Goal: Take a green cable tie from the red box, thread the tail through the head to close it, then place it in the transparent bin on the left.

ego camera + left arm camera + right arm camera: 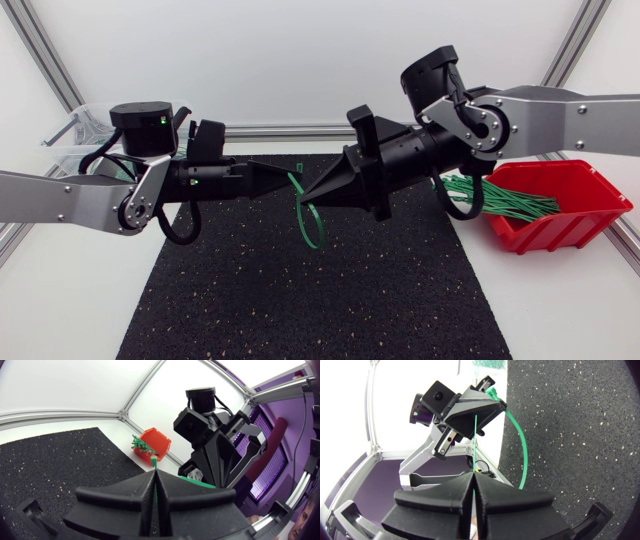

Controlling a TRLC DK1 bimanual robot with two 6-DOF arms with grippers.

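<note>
Item: 1 green cable tie [313,225], held in the air above the black mat [300,300], between both arms.
- Left gripper [281,178]: jaws closed on the tie's head end.
- Right gripper [304,193]: jaws pinched on the thin tail.
- Form: the strap bows into a hanging loop. The tail stops short of the head, to one side, and has not yet passed through.
- Red box [575,225]: well to the right, holding the remaining ties [500,198].
- Transparent bin [70,125]: far left.

Status: pick done, threading in hand, binning outstanding.
</note>
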